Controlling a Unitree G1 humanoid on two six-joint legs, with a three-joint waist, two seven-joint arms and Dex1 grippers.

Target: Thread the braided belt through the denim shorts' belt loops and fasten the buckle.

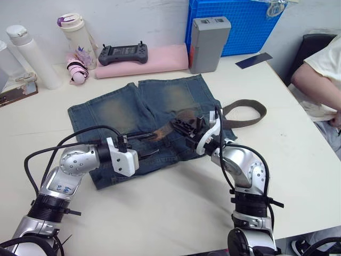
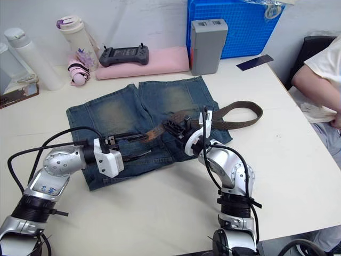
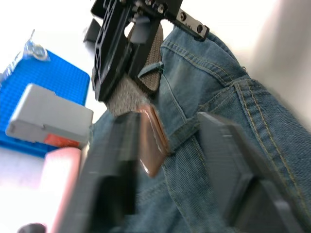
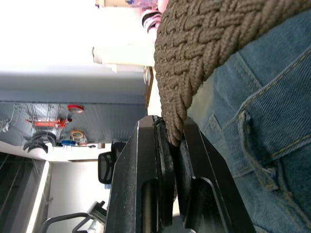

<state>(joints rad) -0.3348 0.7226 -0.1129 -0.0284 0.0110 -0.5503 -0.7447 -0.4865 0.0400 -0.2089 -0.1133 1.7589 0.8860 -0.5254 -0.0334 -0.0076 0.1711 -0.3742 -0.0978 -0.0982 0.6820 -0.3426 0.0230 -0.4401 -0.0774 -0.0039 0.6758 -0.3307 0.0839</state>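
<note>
The denim shorts (image 1: 128, 109) lie flat in the middle of the white table. The braided belt (image 1: 246, 113) curls across their right side and off onto the table. My right gripper (image 1: 184, 128) is shut on the belt's woven part (image 4: 194, 53), just behind its smooth brown leather tip (image 3: 153, 141). That tip points toward my left gripper (image 1: 145, 145), which is open and low over the waistband, with the tip beside one finger. A belt loop (image 3: 185, 137) lies between the left fingers (image 3: 228, 160). The buckle is hidden.
At the back stand a blue crate (image 1: 240, 24), a grey box (image 1: 209, 42), a pink pad (image 1: 160, 57) carrying a black controller (image 1: 122, 53), and bottles (image 1: 32, 56) at the left. A person's arm (image 1: 314, 80) rests at the table's right edge.
</note>
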